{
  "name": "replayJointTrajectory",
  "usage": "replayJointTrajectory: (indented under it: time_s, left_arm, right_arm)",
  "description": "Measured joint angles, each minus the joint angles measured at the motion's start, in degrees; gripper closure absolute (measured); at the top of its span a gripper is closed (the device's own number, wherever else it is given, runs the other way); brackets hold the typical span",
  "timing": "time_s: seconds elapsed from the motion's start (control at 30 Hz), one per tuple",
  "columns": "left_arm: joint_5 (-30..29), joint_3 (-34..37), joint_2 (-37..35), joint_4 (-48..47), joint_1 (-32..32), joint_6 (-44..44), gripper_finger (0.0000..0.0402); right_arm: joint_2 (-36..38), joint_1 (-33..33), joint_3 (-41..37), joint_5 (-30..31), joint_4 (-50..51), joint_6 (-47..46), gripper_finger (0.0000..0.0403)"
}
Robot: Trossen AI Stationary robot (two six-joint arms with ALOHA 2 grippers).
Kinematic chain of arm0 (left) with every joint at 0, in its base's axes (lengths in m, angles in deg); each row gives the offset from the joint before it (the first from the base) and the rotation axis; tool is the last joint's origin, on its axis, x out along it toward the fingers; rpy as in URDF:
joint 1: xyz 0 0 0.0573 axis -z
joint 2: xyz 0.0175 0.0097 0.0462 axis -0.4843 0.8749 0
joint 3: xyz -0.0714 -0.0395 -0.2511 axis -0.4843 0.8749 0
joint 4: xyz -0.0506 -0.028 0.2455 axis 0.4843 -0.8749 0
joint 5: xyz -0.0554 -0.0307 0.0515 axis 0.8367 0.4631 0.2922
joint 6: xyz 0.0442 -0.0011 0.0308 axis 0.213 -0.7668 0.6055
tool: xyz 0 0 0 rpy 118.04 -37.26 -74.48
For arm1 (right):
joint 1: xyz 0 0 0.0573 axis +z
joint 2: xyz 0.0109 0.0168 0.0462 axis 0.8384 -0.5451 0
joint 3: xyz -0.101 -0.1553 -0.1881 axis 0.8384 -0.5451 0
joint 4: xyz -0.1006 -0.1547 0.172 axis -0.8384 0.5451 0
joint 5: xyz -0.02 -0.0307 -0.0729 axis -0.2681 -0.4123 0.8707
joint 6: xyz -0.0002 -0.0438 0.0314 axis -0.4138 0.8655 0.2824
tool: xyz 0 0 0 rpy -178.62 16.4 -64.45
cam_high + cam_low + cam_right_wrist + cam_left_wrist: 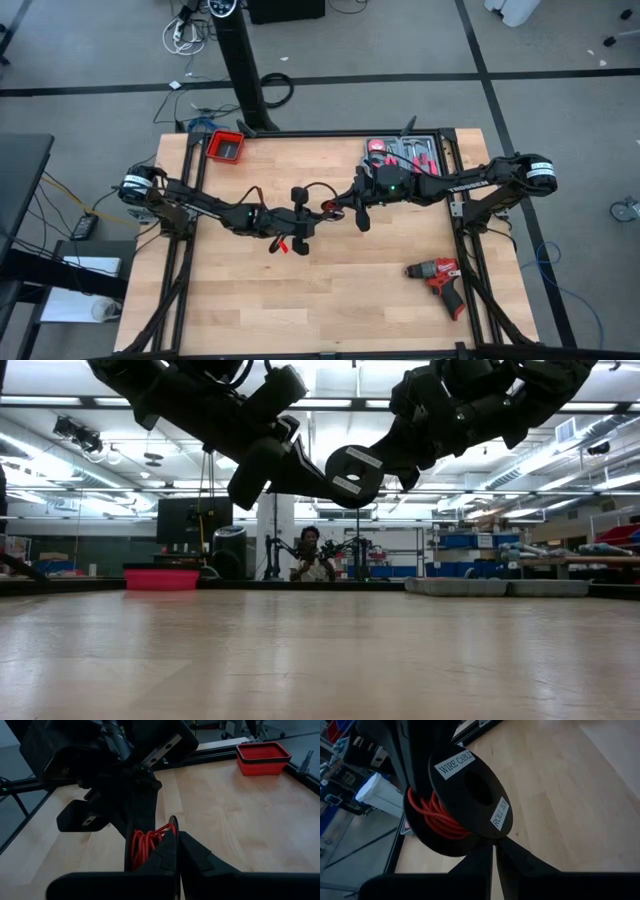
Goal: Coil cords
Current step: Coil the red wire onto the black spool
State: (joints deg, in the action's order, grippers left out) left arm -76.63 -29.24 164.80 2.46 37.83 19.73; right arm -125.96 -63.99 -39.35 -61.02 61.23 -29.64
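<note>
So this one looked pretty far along to me. The thin red wire was mostly wound onto a flat black plastic spool with white labels reading "WIRE CABLE" and "ROLL", and the whole thing was held up in the air over the middle of the light wooden desk, not resting on it. The left gripper had its jaws nearly pressed together, pinching the rim of the spool's flange. The right gripper came in from the other side with its jaws squeezed tight, apparently on the opposite flange edge right next to the red windings, so both arms met at the spool. In the overhead view a short red tag on the left arm showed beside the left gripper, and a dark gripper cable arced between the two arms, so neither was slack yet to be wrapped and tucked in. I couldn't tell whether the cord's small black ends were secured anywhere. The rest of the desk wasn't involved: a red square plastic bin near the far left corner, a grey tray of red-handled tools near the far right corner, and a red and black cordless drill lying toward the near right side, well apart from the action.
</note>
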Motion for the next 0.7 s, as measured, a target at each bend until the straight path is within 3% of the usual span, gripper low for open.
replayJointTrajectory:
  time_s: [0.7]
  left_arm:
    - [3.9, 0.0, 0.0, 1.3, 0.1, -1.3, 0.0376]
  right_arm:
    - [0.0, 0.0, 0.0, -0.9, -0.8, 0.8, 0.0401]
